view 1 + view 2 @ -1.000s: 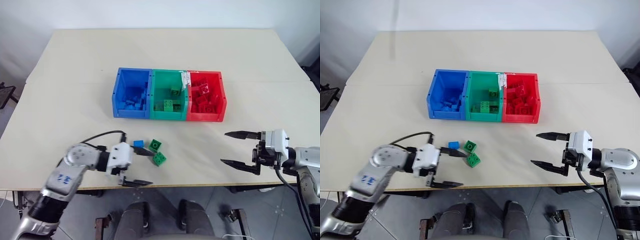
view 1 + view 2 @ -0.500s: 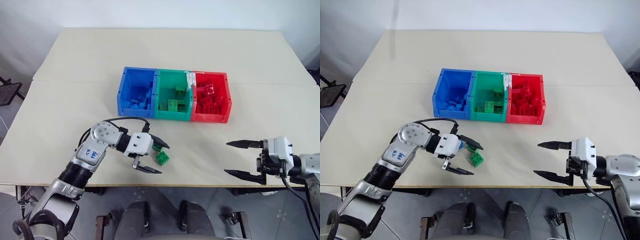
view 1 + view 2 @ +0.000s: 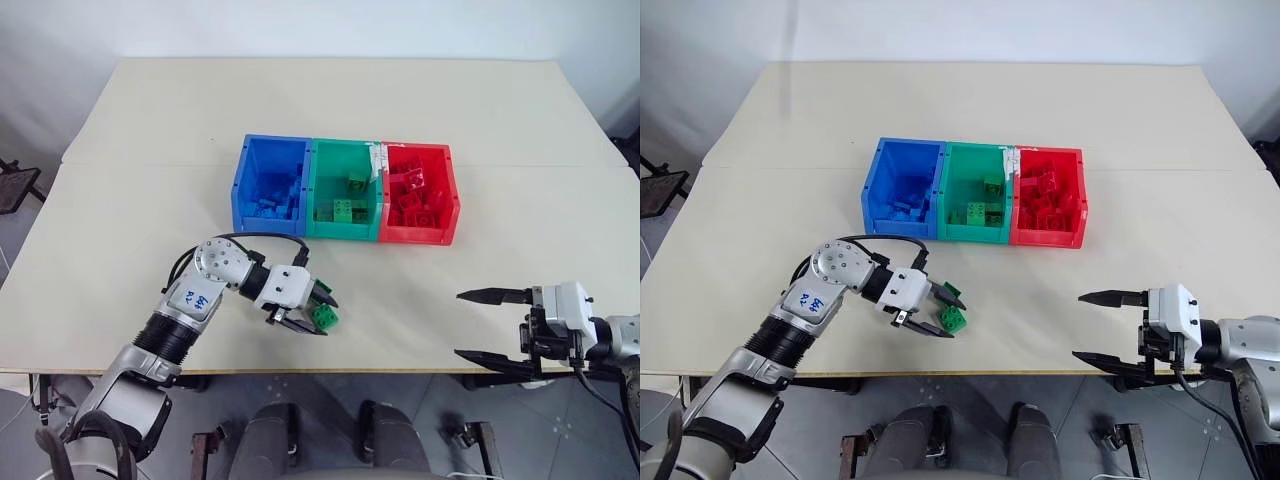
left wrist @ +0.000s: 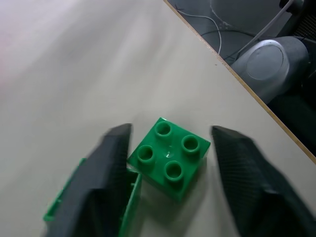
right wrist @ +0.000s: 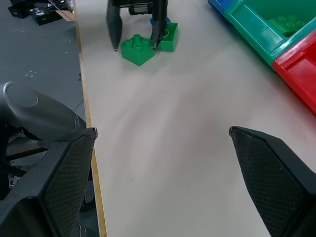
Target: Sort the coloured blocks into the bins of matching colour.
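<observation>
Now, block: small green studded plastic brick [image 4: 169, 158] sits near table's [image 3: 150, 120] front edge.
Left gripper [image 4: 170, 163]: fingers straddle it, one touching, not yet clamped.
Right gripper [image 3: 490, 327]: wide apart, empty, well off.

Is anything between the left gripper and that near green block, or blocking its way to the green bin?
No. The left gripper straddles the green block, with a second green block beside one finger. Bare table lies before the green bin.

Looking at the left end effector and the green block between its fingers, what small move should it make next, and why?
Probably finish closing. The left end effector straddles the green block on the table: one finger touches its edge, the other stands apart. A second green block lies against that first finger, so closing gently should avoid dragging it.
</observation>
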You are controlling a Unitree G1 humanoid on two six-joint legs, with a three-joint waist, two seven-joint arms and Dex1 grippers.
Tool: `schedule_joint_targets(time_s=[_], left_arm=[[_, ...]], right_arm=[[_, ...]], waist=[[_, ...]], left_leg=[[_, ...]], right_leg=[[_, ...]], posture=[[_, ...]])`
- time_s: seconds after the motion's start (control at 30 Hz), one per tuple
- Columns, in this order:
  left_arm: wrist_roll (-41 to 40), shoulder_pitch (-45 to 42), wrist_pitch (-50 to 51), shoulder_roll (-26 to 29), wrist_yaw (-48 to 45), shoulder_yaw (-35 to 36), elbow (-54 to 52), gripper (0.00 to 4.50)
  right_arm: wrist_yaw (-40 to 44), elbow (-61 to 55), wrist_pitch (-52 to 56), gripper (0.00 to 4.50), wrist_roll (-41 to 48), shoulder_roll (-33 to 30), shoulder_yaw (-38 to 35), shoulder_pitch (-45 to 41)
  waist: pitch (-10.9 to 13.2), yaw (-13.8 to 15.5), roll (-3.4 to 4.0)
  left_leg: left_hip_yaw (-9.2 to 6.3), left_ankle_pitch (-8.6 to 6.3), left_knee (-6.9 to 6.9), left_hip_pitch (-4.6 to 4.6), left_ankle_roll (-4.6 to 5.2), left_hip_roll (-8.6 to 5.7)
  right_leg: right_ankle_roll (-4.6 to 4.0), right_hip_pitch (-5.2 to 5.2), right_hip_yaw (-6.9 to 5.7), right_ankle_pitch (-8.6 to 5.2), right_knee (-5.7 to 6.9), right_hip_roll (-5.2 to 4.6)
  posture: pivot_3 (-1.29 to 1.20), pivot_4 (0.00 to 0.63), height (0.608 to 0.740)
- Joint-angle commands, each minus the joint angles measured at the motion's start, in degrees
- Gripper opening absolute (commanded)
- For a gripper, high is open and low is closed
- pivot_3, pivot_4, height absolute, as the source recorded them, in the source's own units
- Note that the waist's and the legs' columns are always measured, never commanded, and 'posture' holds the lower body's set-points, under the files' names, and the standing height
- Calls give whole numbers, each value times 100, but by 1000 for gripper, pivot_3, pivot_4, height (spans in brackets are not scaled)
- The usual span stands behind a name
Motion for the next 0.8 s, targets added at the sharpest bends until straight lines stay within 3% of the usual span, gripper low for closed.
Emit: schedule_joint_targets(time_s=[0.03,0.43,0.8], left_arm=[[-10,103,-39,25,56,88,-63,1695],[-1276,47,802,-111,106,1053,-417,1694],[-1345,-232,1365,-247,742,1495,-101,1694]], right_arm=[[52,-104,-121,4500,70,46,45,-86],[-396,-109,72,4500,316,366,-28,-334],[-967,-160,-20,4500,407,627,-168,-361]], waist=[[0,3,0],[0,7,0],[0,13,-1]], left_leg=[[-1,0,2,0,0,1],[-6,-2,27,-4,3,11],[-6,-2,28,-4,3,3]], right_leg=[[0,0,0,0,0,0],[0,3,0,0,11,-2],[0,2,0,0,22,-1]], posture=[[0,150,740],[0,150,740],[0,150,740]])
